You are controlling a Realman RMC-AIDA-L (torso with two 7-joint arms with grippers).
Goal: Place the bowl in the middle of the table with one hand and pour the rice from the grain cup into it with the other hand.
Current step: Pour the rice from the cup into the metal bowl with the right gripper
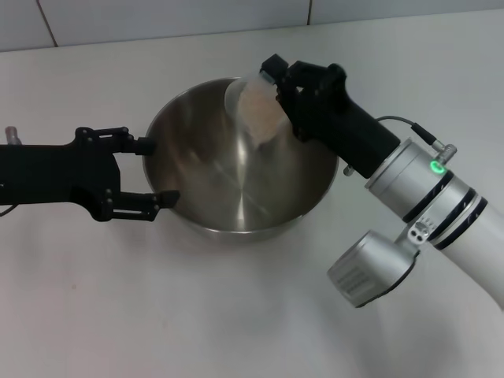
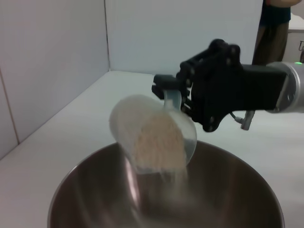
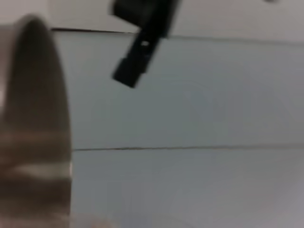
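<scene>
The steel bowl point(image 1: 260, 181) stands in the middle of the white table point(image 1: 236, 315). My right gripper point(image 1: 287, 90) is shut on the clear grain cup point(image 1: 252, 106) and holds it tipped over the bowl's far rim. Rice point(image 1: 258, 110) lies at the cup's mouth. In the left wrist view the cup point(image 2: 142, 123) leans mouth-down and rice point(image 2: 159, 145) streams into the bowl point(image 2: 228, 190), with the right gripper point(image 2: 185, 97) behind it. My left gripper point(image 1: 155, 171) is open at the bowl's left side, its fingertips at the rim.
A pale tiled wall point(image 1: 157, 16) runs along the table's back edge. My right arm's silver wrist housing point(image 1: 370, 268) hangs over the table to the right of the bowl. A person point(image 2: 275, 28) stands beyond the table.
</scene>
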